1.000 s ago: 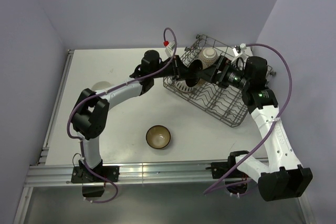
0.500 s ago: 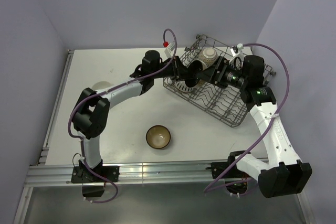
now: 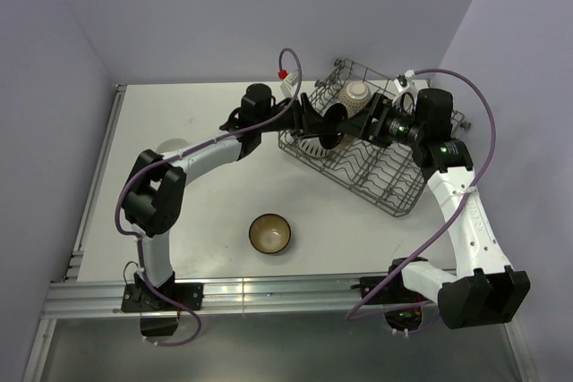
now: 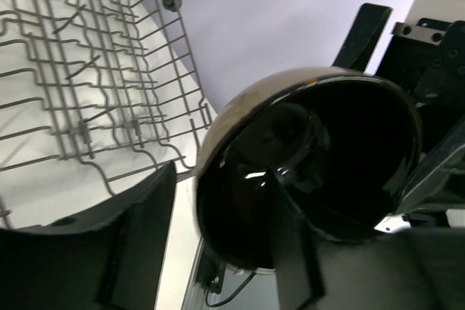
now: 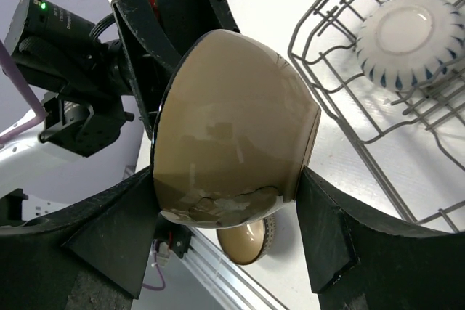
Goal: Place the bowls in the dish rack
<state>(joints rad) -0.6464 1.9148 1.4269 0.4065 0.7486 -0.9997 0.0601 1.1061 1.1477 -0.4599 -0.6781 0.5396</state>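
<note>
While tilted, black bowl (image 4: 312, 172) (tan outside) seemingly gleams.

white table (image 3: 206, 203) carries grey wire dish rack (image 3: 385, 181) at far right, set at an angle. brown bowl with tan inside (image 3: 270, 233) sits upright near front centre, well apart from rack.

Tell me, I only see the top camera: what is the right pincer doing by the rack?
Observer: Right wrist view: the right pincer clamps a bowl, tan outside.
Operator: And its inside?
Observer: Left wrist view: glossy black, one finger of the left pincer across the opening.
Operator: Anything racked?
Observer: A white bowl with blue marks, base toward the camera, in the rack.
</note>
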